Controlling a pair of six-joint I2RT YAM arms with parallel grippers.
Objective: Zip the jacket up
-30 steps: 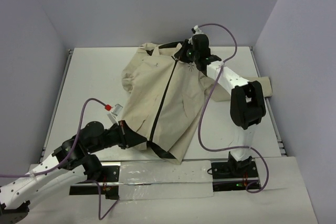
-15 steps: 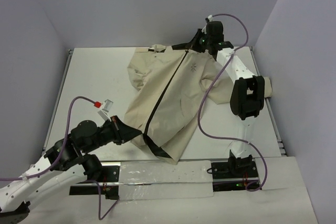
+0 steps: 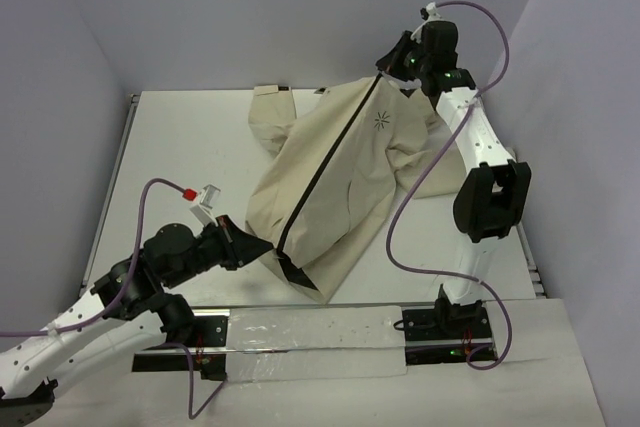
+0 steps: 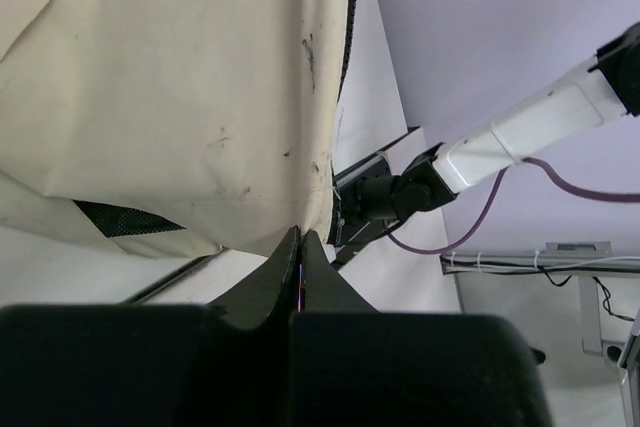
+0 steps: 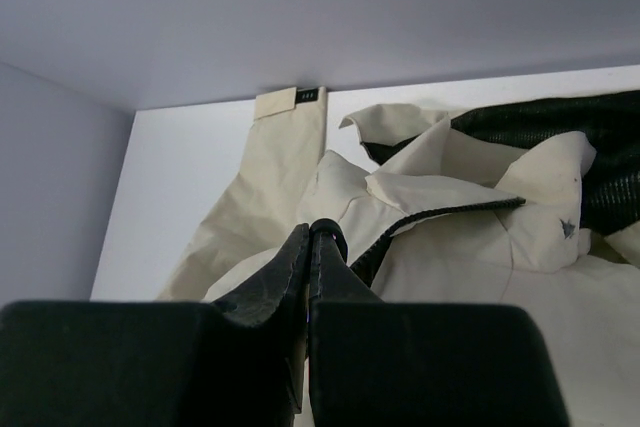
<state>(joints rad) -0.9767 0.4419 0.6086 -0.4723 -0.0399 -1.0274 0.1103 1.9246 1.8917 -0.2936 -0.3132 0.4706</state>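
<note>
Because the jacket [image 3: 345,182] hangs taut between the two arms, its hem low over the near side of the table [image 3: 170,147] and its collar raised toward the far right corner, we judge the zipping stroke to be near its end. The dark zipper line [image 3: 318,175] looks closed up most of the front. The left gripper [image 3: 266,251] is clamped on the hem at the zipper's foot. The right gripper [image 3: 385,67] is pinched on what looks like the slider by the collar. Next we need a short pull further along the teeth, hem held taut.
</note>
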